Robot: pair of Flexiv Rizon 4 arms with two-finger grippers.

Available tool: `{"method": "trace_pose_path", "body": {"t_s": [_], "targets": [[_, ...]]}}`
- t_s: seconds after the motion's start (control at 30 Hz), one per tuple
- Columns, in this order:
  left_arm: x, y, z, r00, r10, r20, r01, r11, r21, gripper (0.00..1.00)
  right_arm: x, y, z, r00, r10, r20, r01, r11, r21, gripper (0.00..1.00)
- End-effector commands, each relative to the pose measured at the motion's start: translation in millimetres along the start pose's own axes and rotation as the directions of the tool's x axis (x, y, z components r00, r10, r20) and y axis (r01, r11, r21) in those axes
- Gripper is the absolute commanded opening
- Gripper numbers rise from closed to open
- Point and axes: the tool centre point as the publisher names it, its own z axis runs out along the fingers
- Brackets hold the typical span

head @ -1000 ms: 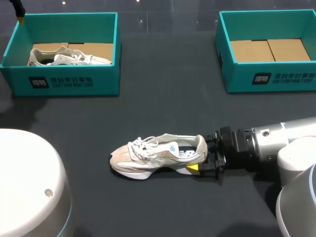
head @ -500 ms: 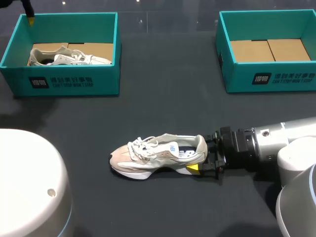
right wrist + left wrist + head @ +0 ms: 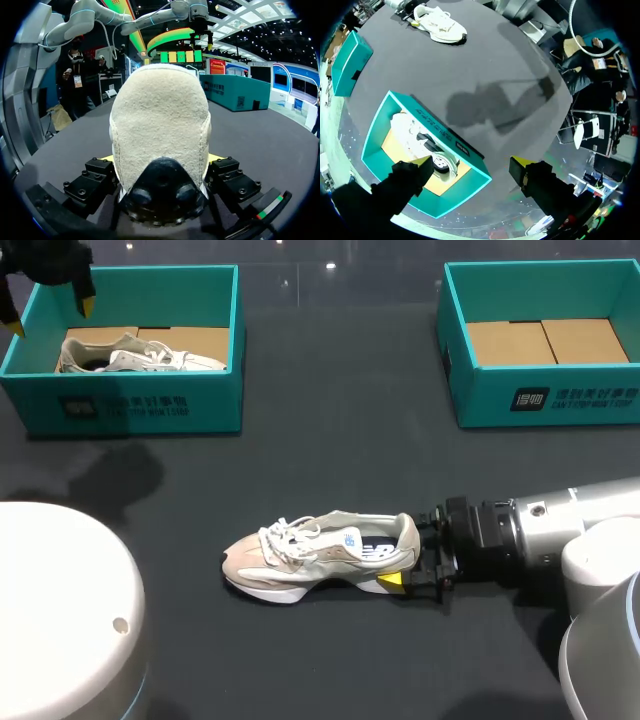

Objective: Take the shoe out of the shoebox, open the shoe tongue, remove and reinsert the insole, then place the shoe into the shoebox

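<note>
A beige and white shoe (image 3: 315, 555) lies on its sole on the dark table, toe to the left. My right gripper (image 3: 405, 556) is shut on its heel, one yellow tip showing at the near side. In the right wrist view the heel (image 3: 160, 125) fills the space between the fingers (image 3: 100, 172). A second white shoe (image 3: 130, 355) lies in the left teal shoebox (image 3: 130, 405). My left gripper (image 3: 50, 312) hangs open high above that box's far left corner. Its wrist view looks down on the box (image 3: 435, 125) and the shoe (image 3: 417, 137) inside it.
A second teal shoebox (image 3: 545, 400) with only a cardboard floor stands at the back right. The white housing of my left arm (image 3: 60, 620) fills the near left corner. The left arm's shadow falls on the table in front of the left box.
My left gripper has come further into view at the back left, moving rightward over the left box, and its shadow has spread across the table. The right arm and shoe have not moved.
</note>
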Motion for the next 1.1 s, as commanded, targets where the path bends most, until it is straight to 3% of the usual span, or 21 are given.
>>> {"method": "trace_pose_path", "body": {"t_s": [0.03,0.17,0.3,0.37,0.57,0.73,0.83,1.1], "targets": [[-2.8,-16.6,-5.2,0.989,-0.151,-0.001,0.151,0.989,-0.006,1.0,0.4,0.1,1.6,1.0,0.0,0.0,0.0,1.0,0.001,0.0],[-3.5,-63.3,-9.0,0.922,-0.386,-0.021,0.386,0.922,-0.002,1.0,0.4,0.1,1.6,1.0,0.0,0.0,0.0,1.0,0.001,0.0],[-13.1,-119.0,-6.0,0.762,-0.647,-0.033,0.646,0.763,-0.022,1.0,0.4,0.1,1.6,1.0,0.0,0.0,0.0,1.0,0.001,0.0],[-23.1,-141.5,-0.5,0.723,-0.683,-0.105,0.688,0.725,0.026,1.0,0.4,0.1,1.6,1.0,0.0,0.0,0.0,1.0,0.001,0.0],[-51.4,-200.4,10.1,0.661,-0.732,-0.165,0.744,0.667,0.018,1.0,0.4,0.1,1.6,1.0,0.0,0.0,0.0,1.0,0.001,0.0],[-63.7,-222.7,7.2,0.605,-0.77,-0.202,0.791,0.61,0.042,1.0,0.4,0.1,1.6,1.0,0.0,0.0,0.0,1.0,0.001,0.0],[-67.0,-233.1,4.9,0.63,-0.752,-0.195,0.773,0.631,0.062,1.0,0.4,0.1,1.6,1.0,0.0,0.0,0.0,1.0,0.001,0.0],[-67.0,-233.1,4.9,0.63,-0.752,-0.195,0.773,0.631,0.062,1.0,0.4,0.1,1.6,1.0,0.0,0.0,0.0,1.0,0.001,0.0]]}}
